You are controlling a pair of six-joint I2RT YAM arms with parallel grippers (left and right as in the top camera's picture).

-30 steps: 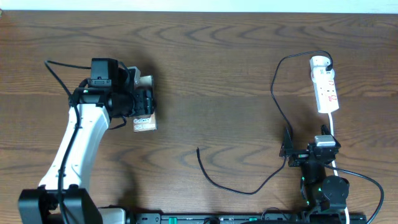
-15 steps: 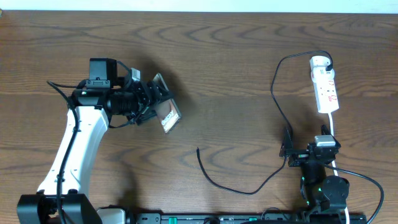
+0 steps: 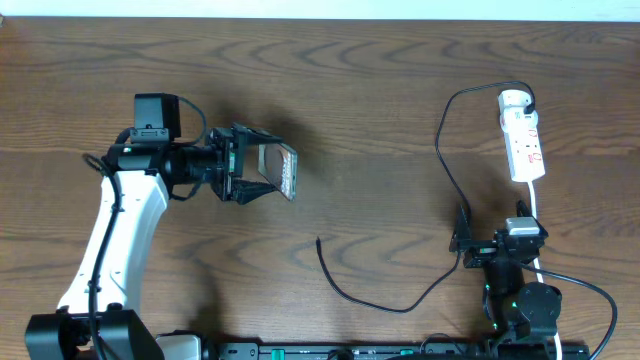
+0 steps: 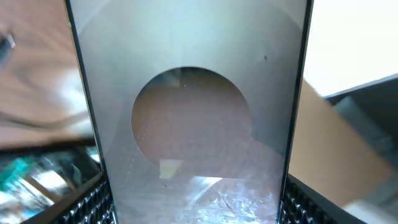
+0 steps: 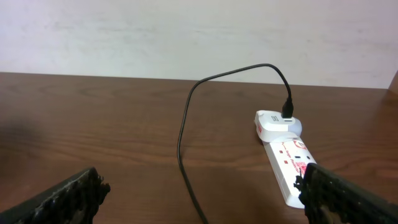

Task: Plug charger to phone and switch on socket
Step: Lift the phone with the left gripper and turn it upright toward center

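Observation:
My left gripper (image 3: 250, 175) is shut on the phone (image 3: 280, 170) and holds it off the table, turned on edge. In the left wrist view the phone's flat face (image 4: 189, 118) fills the frame between the two fingers. The charger cable (image 3: 440, 150) runs from the far end of the socket (image 3: 522, 135) down past my right gripper (image 3: 492, 247) and ends in a free plug tip (image 3: 319, 240) on the table. My right gripper is open and empty, resting near the front edge. In the right wrist view the socket (image 5: 289, 158) and cable (image 5: 186, 124) lie ahead.
The socket's white cord (image 3: 538, 215) runs toward the right arm's base. The table's far edge meets a white wall (image 5: 186, 31). The cable's free end lies between the two arms.
My left gripper has lifted the phone, swung it right and rotated it from flat to on edge. The right arm, cable and socket have not moved.

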